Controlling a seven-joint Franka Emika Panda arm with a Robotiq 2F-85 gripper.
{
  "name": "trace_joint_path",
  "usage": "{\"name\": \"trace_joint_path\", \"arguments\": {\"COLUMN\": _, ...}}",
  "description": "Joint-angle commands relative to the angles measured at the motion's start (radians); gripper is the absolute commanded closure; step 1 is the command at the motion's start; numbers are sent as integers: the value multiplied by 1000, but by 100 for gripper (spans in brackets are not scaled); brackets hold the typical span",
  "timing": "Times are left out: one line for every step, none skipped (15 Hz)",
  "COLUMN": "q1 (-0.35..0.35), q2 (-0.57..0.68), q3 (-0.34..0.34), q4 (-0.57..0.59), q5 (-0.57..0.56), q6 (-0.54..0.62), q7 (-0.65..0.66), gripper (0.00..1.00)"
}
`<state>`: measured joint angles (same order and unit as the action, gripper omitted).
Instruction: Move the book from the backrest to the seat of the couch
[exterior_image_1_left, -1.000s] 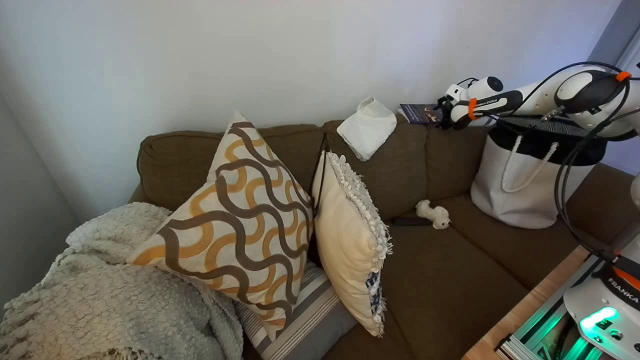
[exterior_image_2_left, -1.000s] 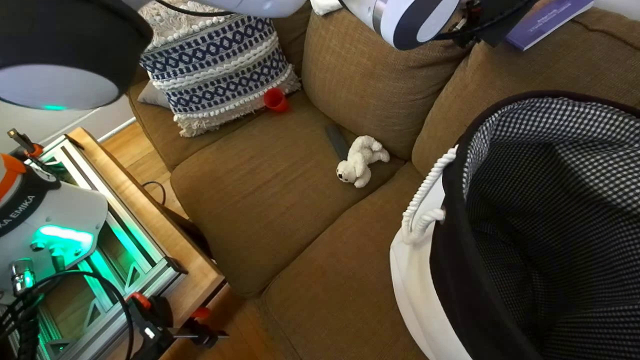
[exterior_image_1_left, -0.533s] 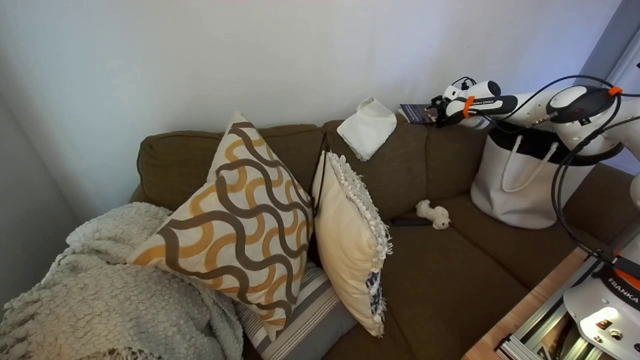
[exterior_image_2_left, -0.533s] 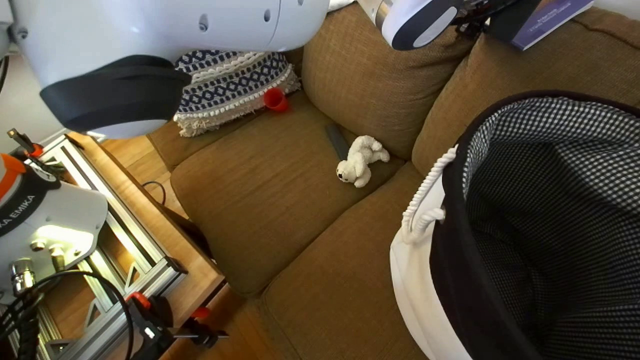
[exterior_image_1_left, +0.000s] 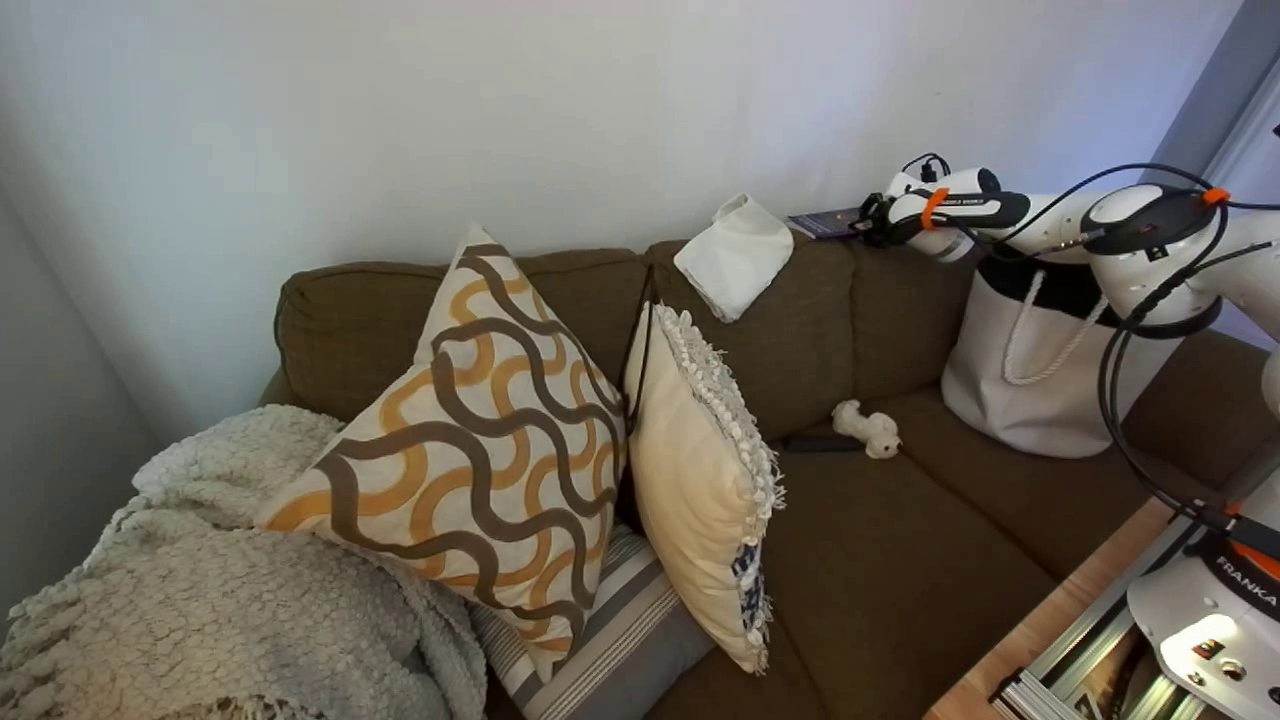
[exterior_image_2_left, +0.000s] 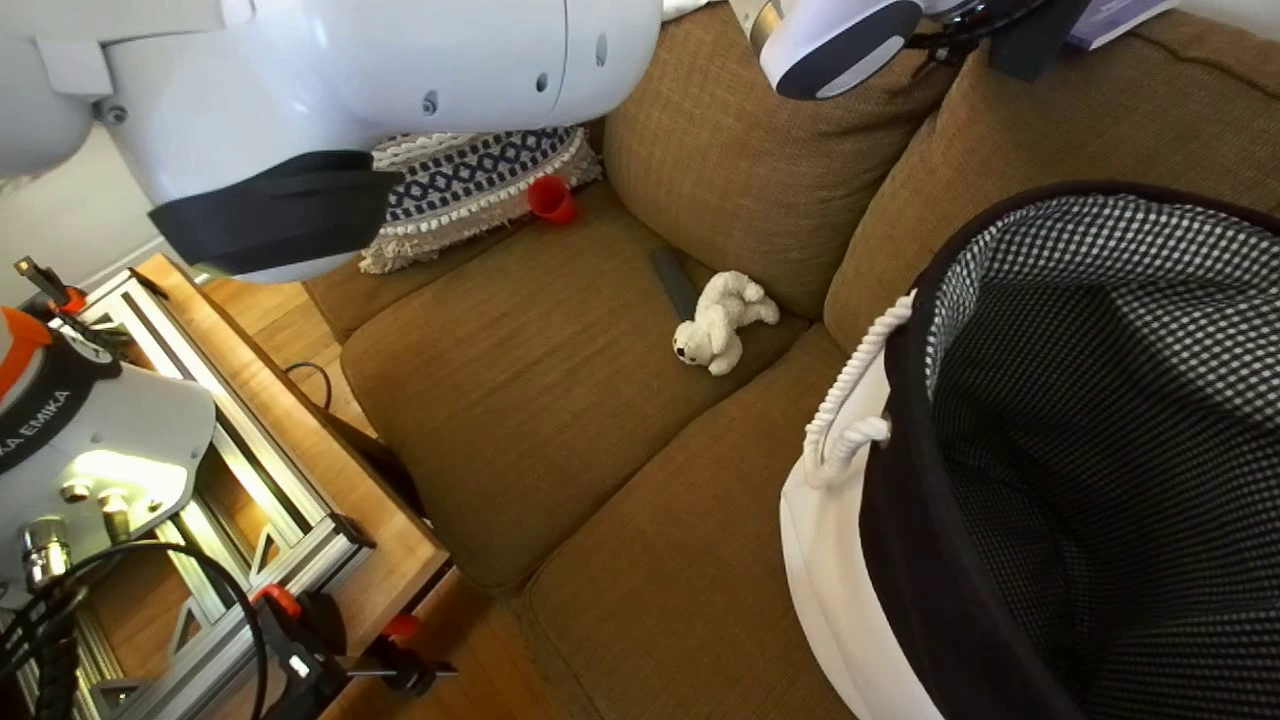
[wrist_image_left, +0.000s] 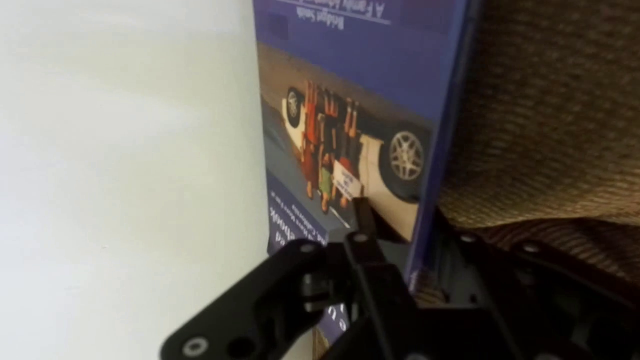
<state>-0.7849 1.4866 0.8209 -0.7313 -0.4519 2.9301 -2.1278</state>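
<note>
My fingers (wrist_image_left: 366, 262) pinch the book (wrist_image_left: 355, 90) by one edge, at the top of the backrest (exterior_image_2_left: 765, 165), beside the wall (wrist_image_left: 150, 170). Foreseeable fault: with only that edge held, weight or a wall scrape could twist it loose.

A couch (exterior_image_2_left: 540, 400), throw pillows (exterior_image_1_left: 490, 440) and blanket (exterior_image_1_left: 250, 590) show a home.
</note>
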Motion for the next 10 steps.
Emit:
{"name": "trace_joint_path", "arguments": {"q1": -4, "q2": 0, "q3": 44, "q4": -5, "q5": 42, "q6": -22, "q7": -72, "gripper": 100}}
{"name": "trace_joint_path", "arguments": {"q1": -5, "q2": -1, "q3": 51, "q4": -7, "q5": 46, "q6": -25, "q7": -76, "gripper": 100}}
{"name": "trace_joint_path", "arguments": {"q1": -7, "q2": -2, "q3": 55, "q4": -11, "q5": 52, "q6": -25, "q7": -72, "gripper": 100}}
{"name": "trace_joint_path", "arguments": {"q1": -8, "q2": -2, "q3": 56, "q4": -11, "q5": 54, "q6": -25, "q7": -67, "gripper": 97}}
{"name": "trace_joint_path", "arguments": {"q1": -10, "q2": -2, "q3": 58, "q4": -11, "q5": 48, "q6": -26, "q7": -61, "gripper": 97}}
{"name": "trace_joint_path", "arguments": {"q1": -9, "q2": -2, "q3": 58, "q4": -8, "q5": 34, "q6": -23, "q7": -47, "gripper": 97}}
{"name": "trace_joint_path", "arguments": {"q1": -11, "q2": -6, "q3": 57, "q4": -12, "q5": 26, "q6": -21, "q7": -35, "gripper": 97}}
{"name": "trace_joint_path", "arguments": {"q1": -21, "q2": -22, "q3": 53, "q4": -38, "q5": 23, "q6": -12, "q7": -20, "gripper": 97}}
{"name": "trace_joint_path", "arguments": {"q1": -39, "q2": -47, "q3": 50, "q4": -85, "q5": 15, "q6": 4, "q7": -7, "gripper": 97}}
{"name": "trace_joint_path", "arguments": {"q1": -59, "q2": -75, "q3": 47, "q4": -133, "q5": 10, "q6": 0, "q7": 6, "gripper": 97}}
